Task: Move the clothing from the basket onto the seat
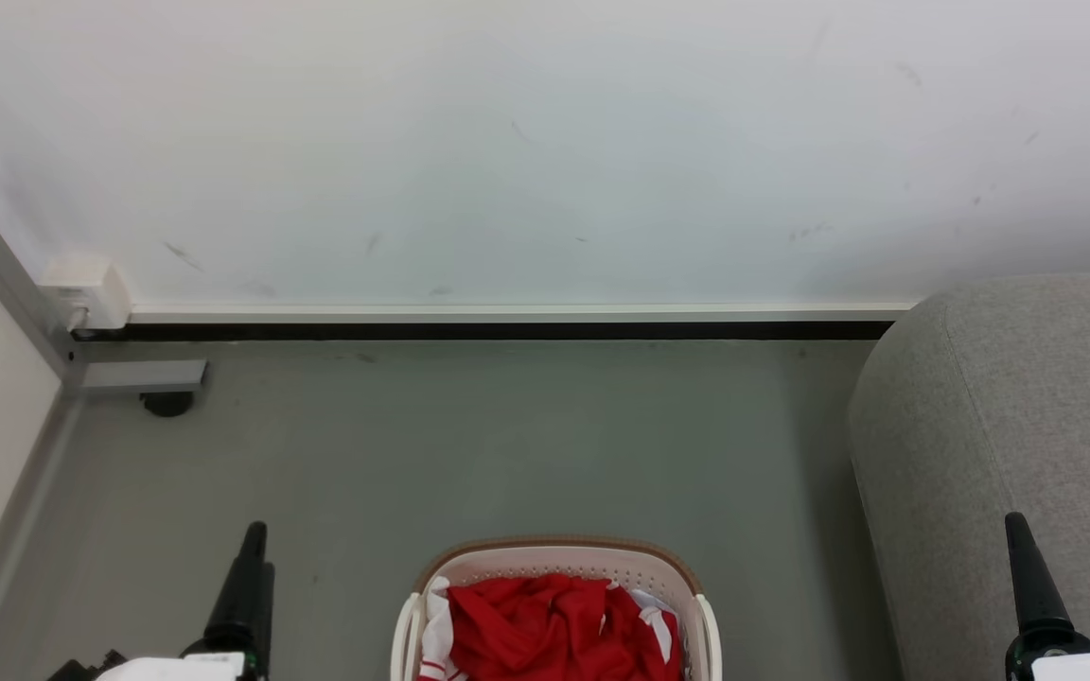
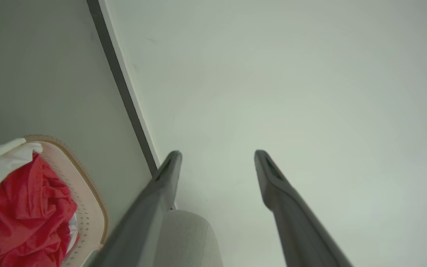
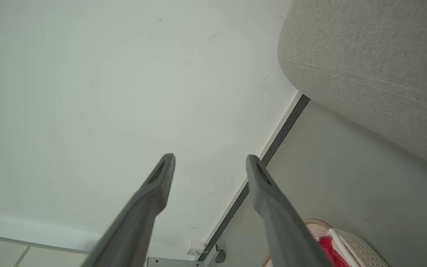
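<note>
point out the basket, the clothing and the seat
basket (image 1: 517,565), head view, far perforated wall
clothing (image 1: 545,619), head view, middle of the red pile
seat (image 1: 1028,426), head view, grey fabric side

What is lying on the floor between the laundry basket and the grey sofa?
Nothing. In the head view, the stretch of grey floor between the basket and the sofa is bare.

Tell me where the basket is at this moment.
In the head view the basket stands on the floor at the bottom centre, left of the grey seat and holding the red clothing.
</note>
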